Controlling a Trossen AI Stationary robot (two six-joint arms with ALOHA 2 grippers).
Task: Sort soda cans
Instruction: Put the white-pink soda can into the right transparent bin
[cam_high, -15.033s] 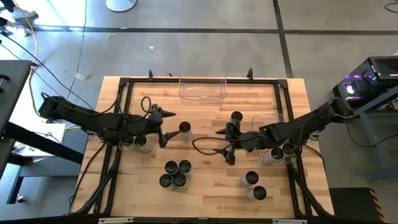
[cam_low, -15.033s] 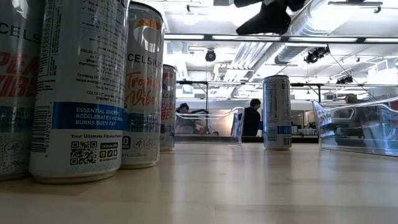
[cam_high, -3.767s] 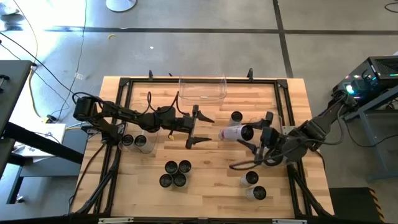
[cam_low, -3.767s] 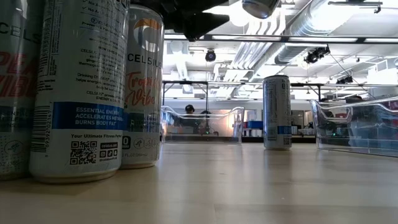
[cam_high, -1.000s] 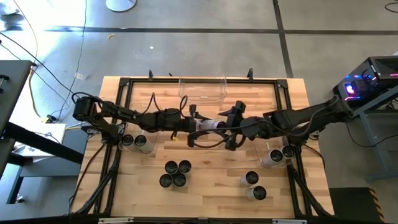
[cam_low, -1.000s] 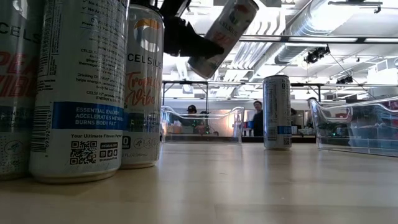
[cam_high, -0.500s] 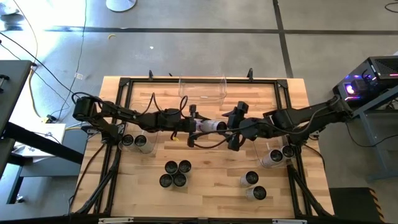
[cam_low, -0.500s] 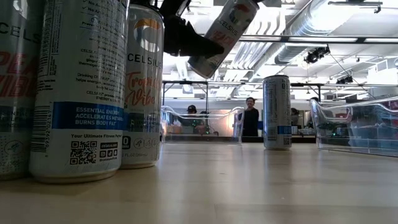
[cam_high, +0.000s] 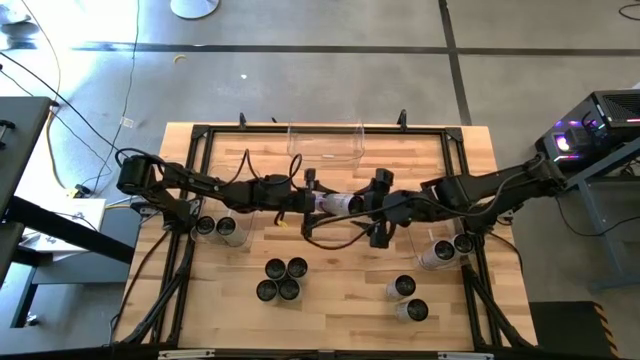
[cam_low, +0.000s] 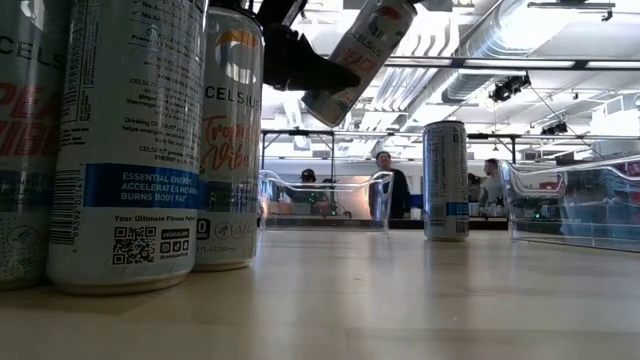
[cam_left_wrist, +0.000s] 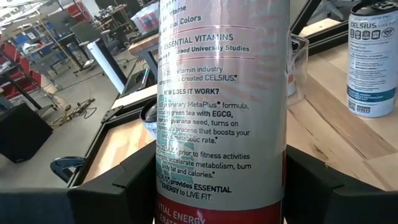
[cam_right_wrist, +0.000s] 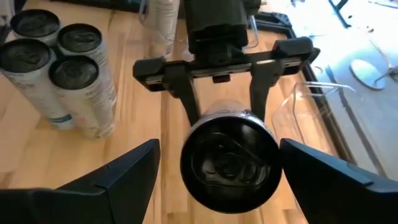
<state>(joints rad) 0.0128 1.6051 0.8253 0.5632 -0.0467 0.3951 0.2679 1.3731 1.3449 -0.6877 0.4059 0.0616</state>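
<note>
One soda can hangs in the air over the table's middle, lying nearly on its side, with my left gripper shut on it. Its dark top faces my right gripper. That gripper is open, one finger on each side of the can's top end, apart from it. Other soda cans stand upright on their bases: several in a cluster, two at the left and several at the right. My left gripper pinches the can's side wall between its two fingers, on the half toward the can's base. The fingers come about level from the table's left and lie along the can. The can is clear of the table, tilted, top end higher.
A clear bin stands at the far edge's middle. A second clear bin is at the right, under my right arm. One can stands alone near it. People move in the room beyond the table.
My right gripper has turned and tipped a little at the can's top end and stays open. My left gripper and the can are now still.
</note>
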